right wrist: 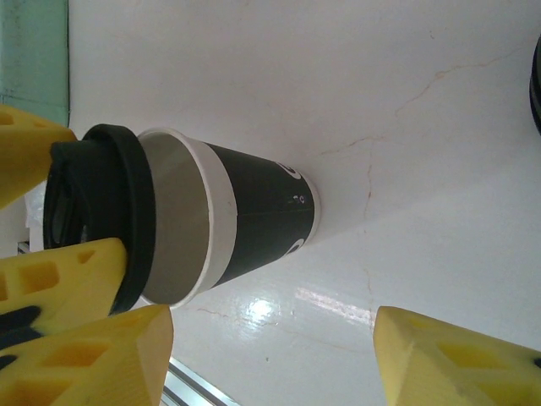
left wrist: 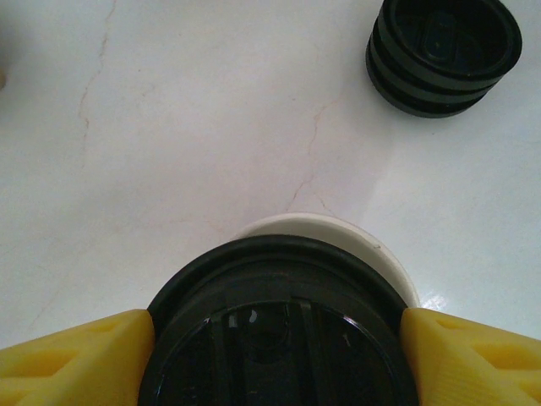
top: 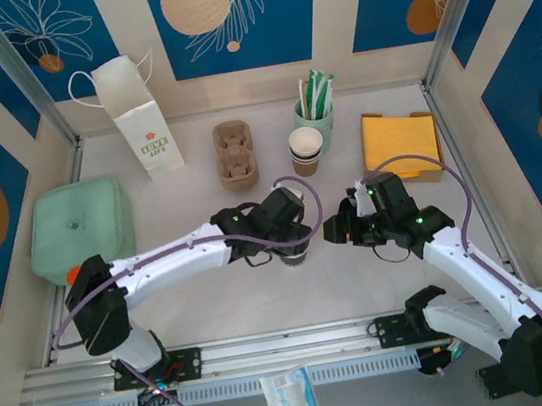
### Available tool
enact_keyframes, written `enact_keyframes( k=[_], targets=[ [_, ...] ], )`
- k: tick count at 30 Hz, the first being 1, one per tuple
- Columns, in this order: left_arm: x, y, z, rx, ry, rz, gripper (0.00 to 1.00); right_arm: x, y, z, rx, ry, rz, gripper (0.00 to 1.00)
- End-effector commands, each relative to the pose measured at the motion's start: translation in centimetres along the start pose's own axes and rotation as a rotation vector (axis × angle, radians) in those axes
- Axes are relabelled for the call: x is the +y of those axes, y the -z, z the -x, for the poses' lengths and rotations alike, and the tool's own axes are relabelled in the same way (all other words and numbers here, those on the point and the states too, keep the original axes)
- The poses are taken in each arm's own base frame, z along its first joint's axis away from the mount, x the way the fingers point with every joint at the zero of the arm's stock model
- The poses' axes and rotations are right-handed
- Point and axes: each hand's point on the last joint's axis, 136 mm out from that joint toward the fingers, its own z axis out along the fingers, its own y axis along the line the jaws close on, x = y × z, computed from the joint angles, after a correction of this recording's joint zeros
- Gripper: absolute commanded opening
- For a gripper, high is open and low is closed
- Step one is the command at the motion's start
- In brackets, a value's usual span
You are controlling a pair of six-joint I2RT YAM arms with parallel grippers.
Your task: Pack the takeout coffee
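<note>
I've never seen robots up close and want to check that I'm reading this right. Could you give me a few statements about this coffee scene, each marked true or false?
1. The left gripper holds a black lid by its sides, right above the cup. True.
2. The right gripper is clamped on the cup. False: it is open beside the cup, with nothing between its fingers.
3. The lid is pressed fully onto the cup. False: it sits tilted at the rim, and the inside of the cup is visible.
4. A white paper bag stands upright at the back of the table. True.
</note>
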Motion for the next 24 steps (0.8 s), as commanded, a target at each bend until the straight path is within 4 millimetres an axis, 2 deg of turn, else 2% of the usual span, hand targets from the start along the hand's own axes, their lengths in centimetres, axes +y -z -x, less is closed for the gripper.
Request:
enact_keyframes(
  k=[1, 11, 24],
  targets=[
    [-1.3, 0.3, 1.4, -0.033, -0.001, -0.025, 0.75, -0.3, 0.2, -0.5, 0.008, 0.009, 0.005, 0.64],
    [-1.9, -0.3, 1.3, -0.022, -0.009, -0.033, 0.76, -0.4, 0.3, -0.5, 0.006, 0.002, 0.007, 0.64],
    [-1.9, -1.5, 0.5, 0.005, -0.019, -0.019, 0.76, -0.1, 0.4, -0.1, -0.002, 0.005, 0.016, 0.64]
  ],
)
